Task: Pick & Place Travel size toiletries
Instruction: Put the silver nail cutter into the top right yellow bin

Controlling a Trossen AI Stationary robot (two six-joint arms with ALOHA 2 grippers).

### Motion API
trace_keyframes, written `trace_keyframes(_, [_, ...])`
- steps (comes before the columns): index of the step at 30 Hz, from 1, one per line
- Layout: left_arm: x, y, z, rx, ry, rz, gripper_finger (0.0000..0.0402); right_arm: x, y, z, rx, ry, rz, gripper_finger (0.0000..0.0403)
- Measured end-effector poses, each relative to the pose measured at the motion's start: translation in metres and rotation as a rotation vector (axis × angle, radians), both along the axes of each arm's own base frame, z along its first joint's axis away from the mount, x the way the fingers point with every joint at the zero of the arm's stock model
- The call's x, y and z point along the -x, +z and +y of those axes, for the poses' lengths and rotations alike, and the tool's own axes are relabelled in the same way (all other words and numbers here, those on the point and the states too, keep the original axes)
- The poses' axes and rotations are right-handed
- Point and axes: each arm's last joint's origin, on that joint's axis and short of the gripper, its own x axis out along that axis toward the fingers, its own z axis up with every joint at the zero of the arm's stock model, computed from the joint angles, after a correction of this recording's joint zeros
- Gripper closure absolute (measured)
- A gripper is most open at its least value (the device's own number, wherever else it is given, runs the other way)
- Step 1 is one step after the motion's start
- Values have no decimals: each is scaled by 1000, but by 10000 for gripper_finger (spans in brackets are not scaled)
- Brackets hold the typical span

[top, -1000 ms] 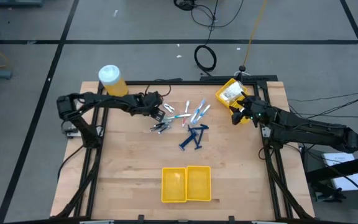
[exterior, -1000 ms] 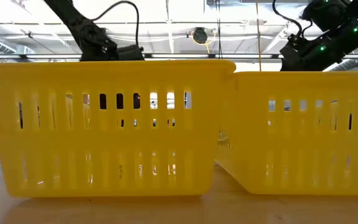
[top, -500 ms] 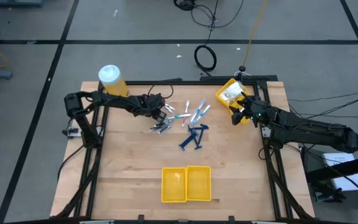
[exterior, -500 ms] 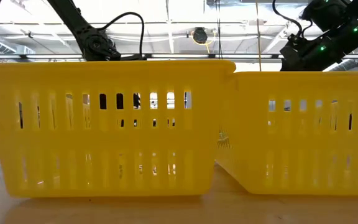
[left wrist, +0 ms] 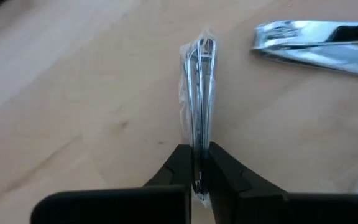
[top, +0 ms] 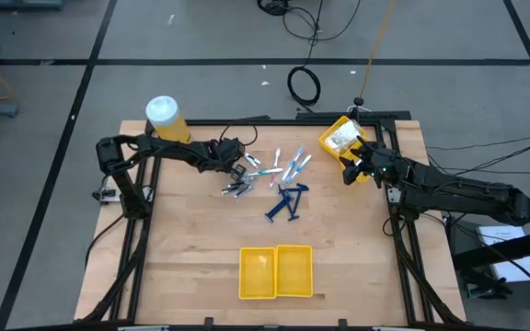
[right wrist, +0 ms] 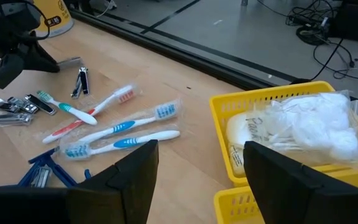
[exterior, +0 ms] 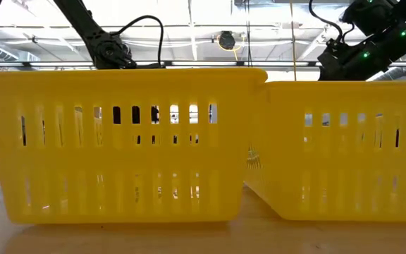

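The wooden surface (top: 210,248) is the biggest thing here. Near its front edge sits a yellow two-part bin (top: 275,271). In the low view this bin fills almost the whole picture and hides the small things behind it. A second yellow bin (top: 341,138) sits at the far right corner, with clear packets of white bits (right wrist: 303,127) inside. A big yellow jar with a white lid (top: 165,117) stands at the far left corner.

The toiletries lie in a bunch in the middle of the far half. At least three dark blue razors (top: 286,202) lie crossed over each other. Wrapped toothbrushes (right wrist: 120,127) lie side by side, their long way running from the razors toward the far right corner. A little silver nail clipper (right wrist: 81,79) lies apart by the far edge.

The left end effector (left wrist: 195,169) is shut tight on one end of a wrapped nail clipper (left wrist: 199,93). The clipper lies flat on the wood and points straight away from the fingers. Another nail clipper (left wrist: 319,38) lies near it, cut off at the picture's edge.

The right end effector (right wrist: 197,168) hangs by the far right bin with its fingers wide apart, holding nothing.
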Motion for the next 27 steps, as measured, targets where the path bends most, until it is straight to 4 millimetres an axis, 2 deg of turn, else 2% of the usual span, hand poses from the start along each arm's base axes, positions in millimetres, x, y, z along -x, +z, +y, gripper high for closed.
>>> trace_keyframes(4, [1, 15, -6, -53, -38, -11, 391, 0, 0, 0, -1, -1, -2, 181])
trace_keyframes(11, [-9, 71, -27, -206, -199, -248, 393, -3, 4, 0, 1, 31, -54, 181])
trace_keyframes(15, [-18, 103, -43, -294, -357, -439, 394, -13, 4, 1, 8, 179, -194, 182])
trace_keyframes(19, [-34, 125, -64, -375, -598, -646, 393, -22, -1, 3, 76, 368, -422, 183])
trace_keyframes(23, [-48, 132, -83, -440, -786, -774, 394, -24, -8, 10, 198, 508, -608, 183])
trace_keyframes(27, [-61, 129, -93, -442, -886, -889, 393, -30, -11, 17, 280, 573, -607, 184])
